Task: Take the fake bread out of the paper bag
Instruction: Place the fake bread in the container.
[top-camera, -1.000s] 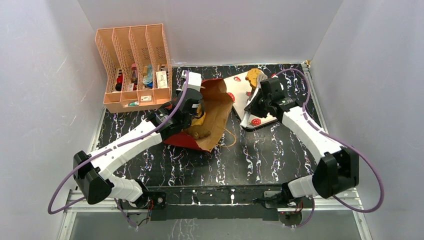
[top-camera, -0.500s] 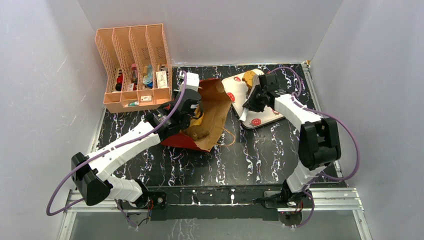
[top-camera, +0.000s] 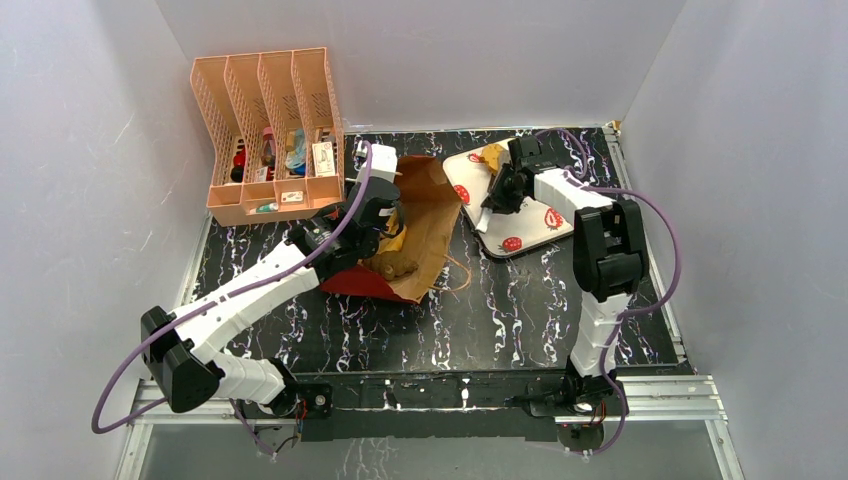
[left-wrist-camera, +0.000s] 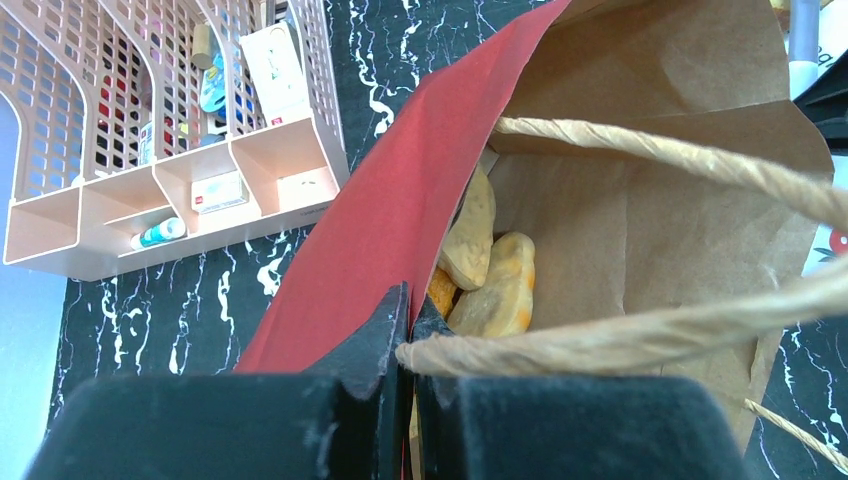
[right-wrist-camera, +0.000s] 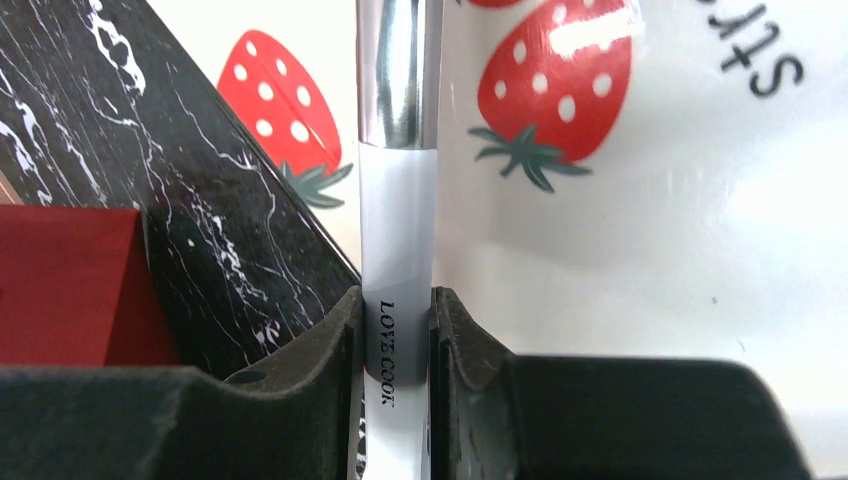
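The paper bag (top-camera: 432, 222) lies on its side, red outside, brown kraft inside, mouth open to the right. My left gripper (top-camera: 378, 214) is shut on its red upper wall (left-wrist-camera: 390, 200) by a cord handle (left-wrist-camera: 640, 335). Fake bread lies inside: tan and yellow pieces (left-wrist-camera: 500, 290), an orange one (left-wrist-camera: 440, 290), and a brown piece (top-camera: 396, 266). Another tan piece (top-camera: 494, 155) lies on the strawberry tray (top-camera: 545, 215). My right gripper (top-camera: 497, 193) is over the tray, shut on a white and silver utensil handle (right-wrist-camera: 398, 330) marked LOVE COOK.
A peach slotted organiser (top-camera: 265, 135) with small items stands at the back left, close to the bag; it also shows in the left wrist view (left-wrist-camera: 170, 130). The black marbled table (top-camera: 540, 300) is walled in white on three sides. The bag's red corner (right-wrist-camera: 60, 280) shows left of the utensil.
My right arm has folded up toward the back, and its gripper has moved a little back and left over the tray. The left gripper still holds the bag's wall.
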